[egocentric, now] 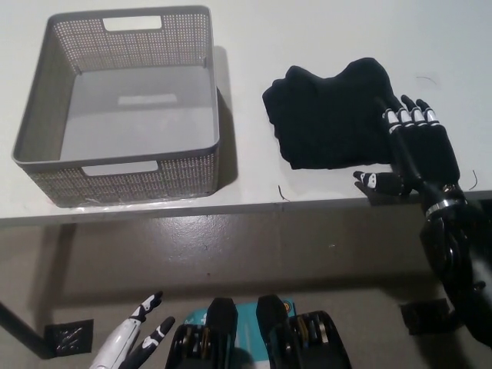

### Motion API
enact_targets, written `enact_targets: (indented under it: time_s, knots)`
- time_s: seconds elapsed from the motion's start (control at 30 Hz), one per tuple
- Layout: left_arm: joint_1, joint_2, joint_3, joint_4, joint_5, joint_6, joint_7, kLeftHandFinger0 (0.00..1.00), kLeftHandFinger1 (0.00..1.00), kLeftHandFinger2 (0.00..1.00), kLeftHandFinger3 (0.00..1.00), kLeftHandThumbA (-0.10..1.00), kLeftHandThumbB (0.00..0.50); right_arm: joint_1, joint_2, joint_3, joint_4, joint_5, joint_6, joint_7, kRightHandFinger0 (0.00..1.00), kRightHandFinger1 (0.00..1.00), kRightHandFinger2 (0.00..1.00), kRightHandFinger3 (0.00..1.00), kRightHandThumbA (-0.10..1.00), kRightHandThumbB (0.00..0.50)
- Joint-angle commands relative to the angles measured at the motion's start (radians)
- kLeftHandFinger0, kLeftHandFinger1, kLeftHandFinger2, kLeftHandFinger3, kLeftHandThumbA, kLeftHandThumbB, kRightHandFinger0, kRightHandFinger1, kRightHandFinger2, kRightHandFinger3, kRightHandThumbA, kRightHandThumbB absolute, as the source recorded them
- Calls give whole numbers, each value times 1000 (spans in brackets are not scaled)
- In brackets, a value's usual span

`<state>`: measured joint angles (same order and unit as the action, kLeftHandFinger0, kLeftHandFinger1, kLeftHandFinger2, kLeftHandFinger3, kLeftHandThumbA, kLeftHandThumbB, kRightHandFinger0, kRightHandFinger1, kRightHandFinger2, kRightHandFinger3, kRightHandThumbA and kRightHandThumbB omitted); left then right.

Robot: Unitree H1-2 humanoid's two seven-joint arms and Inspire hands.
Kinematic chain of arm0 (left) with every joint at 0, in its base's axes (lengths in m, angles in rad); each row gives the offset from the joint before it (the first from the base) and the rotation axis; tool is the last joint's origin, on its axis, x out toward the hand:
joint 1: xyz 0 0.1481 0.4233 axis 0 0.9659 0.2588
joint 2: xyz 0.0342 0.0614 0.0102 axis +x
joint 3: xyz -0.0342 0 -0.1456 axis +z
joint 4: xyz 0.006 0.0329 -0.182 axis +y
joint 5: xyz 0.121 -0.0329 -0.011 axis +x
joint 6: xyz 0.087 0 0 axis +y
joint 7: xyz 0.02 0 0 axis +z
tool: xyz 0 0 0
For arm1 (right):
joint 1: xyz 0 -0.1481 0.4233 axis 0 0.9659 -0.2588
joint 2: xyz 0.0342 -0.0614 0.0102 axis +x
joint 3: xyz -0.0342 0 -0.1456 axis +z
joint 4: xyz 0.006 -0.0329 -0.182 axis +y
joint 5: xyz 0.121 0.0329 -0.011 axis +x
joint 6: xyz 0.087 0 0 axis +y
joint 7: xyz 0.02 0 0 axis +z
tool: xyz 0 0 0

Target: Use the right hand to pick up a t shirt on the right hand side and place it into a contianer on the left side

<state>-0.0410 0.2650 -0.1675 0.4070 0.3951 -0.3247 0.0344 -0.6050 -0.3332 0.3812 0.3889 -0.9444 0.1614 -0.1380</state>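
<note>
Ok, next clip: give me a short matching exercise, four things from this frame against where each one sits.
Things:
1. grey basket
2. black t shirt
3. right hand
4. left hand

Places:
A. low at the lower left, below the table edge
B. table's left side, nothing inside
C. open at the shirt's right edge
D. bunched on the table's right side

Pairs: 1-B, 2-D, 3-C, 4-A
</note>
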Motion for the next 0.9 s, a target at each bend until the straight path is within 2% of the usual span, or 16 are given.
enact_targets:
  time_s: [0.0, 0.1, 0.23, 0.47, 0.73, 0.77, 0.83, 0.87]
  knots:
    - [-15, 7, -4, -26, 16, -16, 14, 1000, 1000, 1000, 1000, 1000, 370, -81, 8, 5, 19, -8, 7, 5, 1000, 1000, 1000, 1000, 995, 500]
    - [-26, 4, -4, -29, 13, -14, 6, 1000, 1000, 1000, 1000, 1000, 357, -121, 26, 6, 88, 13, -13, -16, 1000, 1000, 1000, 1000, 968, 500]
    - [-29, 7, -6, -48, 14, -7, -4, 1000, 1000, 1000, 1000, 1000, 358, -143, 42, 6, 134, 18, -8, -19, 1000, 1000, 1000, 1000, 1000, 500]
    - [-31, 10, -10, -66, 17, -9, -10, 956, 1000, 1000, 1000, 1000, 306, -169, 64, 6, 206, 27, -15, -42, 1000, 1000, 1000, 1000, 1000, 500]
    - [-33, 11, -13, -59, 14, -11, -15, 936, 1000, 1000, 1000, 1000, 347, -175, 88, -1, 271, 54, -29, -87, 1000, 1000, 1000, 1000, 1000, 500]
    - [-31, 10, -12, -65, 9, -3, -19, 936, 1000, 1000, 1000, 1000, 337, -177, 96, -6, 284, 65, -31, -95, 1000, 1000, 1000, 1000, 1000, 500]
    - [-28, 8, -11, -76, 5, 8, -25, 928, 1000, 1000, 1000, 1000, 330, -184, 110, -15, 315, 84, -49, -122, 1000, 1000, 1000, 1000, 923, 492]
    - [-28, 7, -10, -81, 5, 10, -25, 960, 1000, 1000, 1000, 1000, 332, -191, 113, -19, 325, 92, -60, -131, 1000, 1000, 1000, 1000, 839, 469]
